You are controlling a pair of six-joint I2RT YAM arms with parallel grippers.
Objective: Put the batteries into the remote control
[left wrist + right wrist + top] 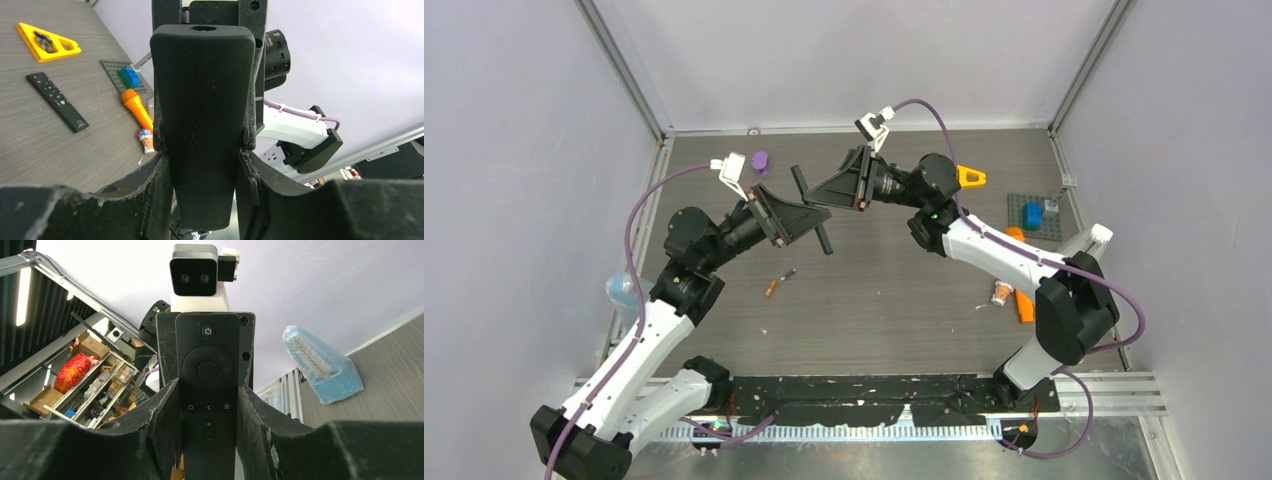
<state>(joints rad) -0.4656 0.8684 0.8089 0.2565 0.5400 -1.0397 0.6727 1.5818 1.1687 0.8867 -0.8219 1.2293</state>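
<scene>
The remote control is held off the table at upper centre of the overhead view, with both arms on it. The left gripper is clamped on its side edges, back face showing. The right gripper is likewise clamped, button face showing. The batteries lie on the table just below, apparently two.

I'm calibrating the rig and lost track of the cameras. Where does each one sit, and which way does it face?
Top external: above and behind, looking down at the table; left arm and right arm show.
Left wrist: on the left gripper, facing the remote's plain back; own fingers show.
Right wrist: on the right gripper, facing its button side; own fingers show.
Shared: both wrist views see that remote, opposite sides.
</scene>
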